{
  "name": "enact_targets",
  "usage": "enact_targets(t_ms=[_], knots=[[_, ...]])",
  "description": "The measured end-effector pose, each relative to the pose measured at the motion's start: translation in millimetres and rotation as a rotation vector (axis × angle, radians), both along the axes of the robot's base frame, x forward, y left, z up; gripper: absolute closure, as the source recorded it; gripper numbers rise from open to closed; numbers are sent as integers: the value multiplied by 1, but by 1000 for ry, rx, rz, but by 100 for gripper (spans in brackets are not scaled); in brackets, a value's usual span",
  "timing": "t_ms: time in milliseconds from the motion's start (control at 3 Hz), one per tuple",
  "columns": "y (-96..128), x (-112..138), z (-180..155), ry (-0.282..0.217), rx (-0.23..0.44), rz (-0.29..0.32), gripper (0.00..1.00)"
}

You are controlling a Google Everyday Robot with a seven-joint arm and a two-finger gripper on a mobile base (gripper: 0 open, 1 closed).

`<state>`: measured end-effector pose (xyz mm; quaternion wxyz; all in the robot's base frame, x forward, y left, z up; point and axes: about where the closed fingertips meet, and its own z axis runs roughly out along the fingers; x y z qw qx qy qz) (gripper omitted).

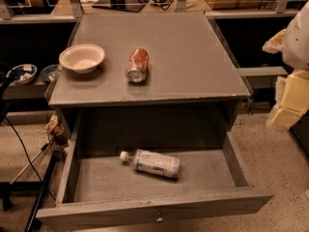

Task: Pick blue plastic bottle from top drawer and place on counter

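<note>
The blue plastic bottle lies on its side on the floor of the open top drawer, white cap pointing left. The drawer is pulled out toward me, and its knob shows in the middle of the front panel. The counter is the grey cabinet top above it. My gripper shows at the right edge of the view as white and pale yellow parts. It is to the right of the cabinet, above the counter's height, well apart from the bottle.
On the counter, a pale bowl stands at the left and a red-orange soda can lies on its side beside it. A low shelf with bowls is at the left. Cables and a stand are on the floor at the left.
</note>
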<state>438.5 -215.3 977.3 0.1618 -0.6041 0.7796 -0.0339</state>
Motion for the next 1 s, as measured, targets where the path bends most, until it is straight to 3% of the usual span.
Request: enact_targets(t_ms=[333, 1000], knots=[[1, 0, 1, -2, 2, 2, 0], [34, 14, -33, 6, -33, 23, 0]])
